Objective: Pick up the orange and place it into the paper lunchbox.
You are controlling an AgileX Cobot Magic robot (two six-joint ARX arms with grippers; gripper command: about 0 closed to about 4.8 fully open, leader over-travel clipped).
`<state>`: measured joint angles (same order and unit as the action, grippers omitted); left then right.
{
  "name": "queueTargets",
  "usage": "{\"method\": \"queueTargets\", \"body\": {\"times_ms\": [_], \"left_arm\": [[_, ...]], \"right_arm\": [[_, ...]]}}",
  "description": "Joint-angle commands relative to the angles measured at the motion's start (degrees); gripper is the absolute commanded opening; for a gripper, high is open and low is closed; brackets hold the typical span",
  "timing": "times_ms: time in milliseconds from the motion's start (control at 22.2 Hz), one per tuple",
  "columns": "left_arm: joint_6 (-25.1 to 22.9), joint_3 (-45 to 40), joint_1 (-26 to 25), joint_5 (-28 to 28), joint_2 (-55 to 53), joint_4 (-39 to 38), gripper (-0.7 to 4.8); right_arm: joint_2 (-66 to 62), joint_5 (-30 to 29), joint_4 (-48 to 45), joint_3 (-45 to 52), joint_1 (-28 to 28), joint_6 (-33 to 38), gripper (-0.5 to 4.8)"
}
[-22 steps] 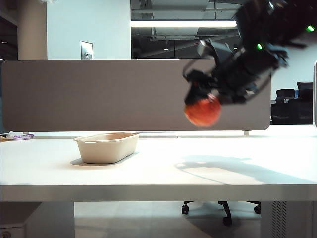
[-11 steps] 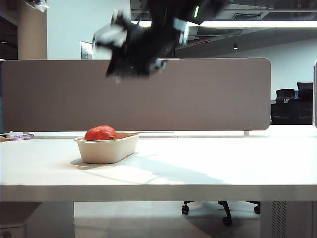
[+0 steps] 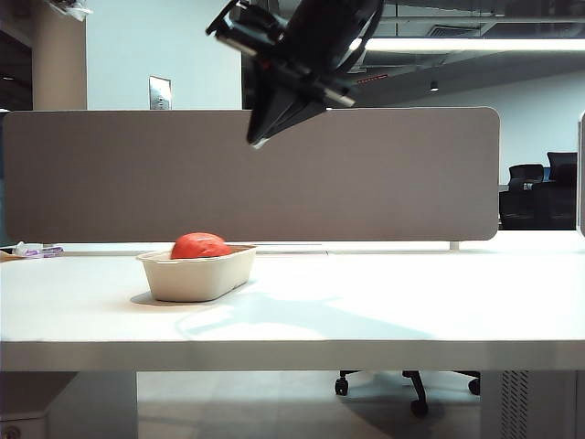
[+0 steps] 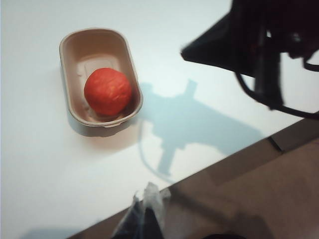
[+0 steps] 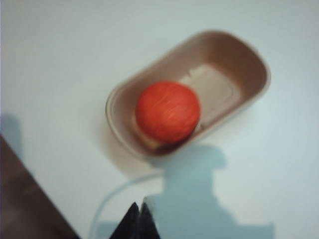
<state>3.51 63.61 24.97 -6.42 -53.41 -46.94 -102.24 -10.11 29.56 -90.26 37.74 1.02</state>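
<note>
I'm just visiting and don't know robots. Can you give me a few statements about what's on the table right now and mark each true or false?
1. The orange lies inside the paper lunchbox. True.
2. The right gripper is holding the orange. False: it is shut on nothing, up above the lunchbox.
3. The orange sits at one end of the lunchbox, not in the middle. True.
4. The lunchbox is tipped on its side. False: it stands flat on the white table.
5. The left gripper touches the lunchbox. False: it hangs apart from it, above the table's edge.
</note>
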Motion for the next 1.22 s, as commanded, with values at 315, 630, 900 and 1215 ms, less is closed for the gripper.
{"method": "queueTargets", "body": {"times_ms": [315,630,900,1215], "left_arm": [[0.0,0.3,-0.1,-0.1,0.1,1.3,-0.05],[0.0,0.3,-0.1,-0.3,0.1,1.2,-0.06],[0.0,0.3,-0.1,-0.3,0.1,1.2,-0.05],[-0.6,0.2,-0.1,-0.2,0.1,1.2,-0.05]], "right_arm": [[15.7,7.0,7.2,6.2,-0.4,-3.0,-0.01],[45.5,17.0,5.2,27.2,-1.7,-1.5,-0.01],[64.8,19.7,0.7,42.2,-1.8,-1.4,-0.01],[81.6,24.1,-5.0,57.2,-1.8,-0.6,-0.01]]}}
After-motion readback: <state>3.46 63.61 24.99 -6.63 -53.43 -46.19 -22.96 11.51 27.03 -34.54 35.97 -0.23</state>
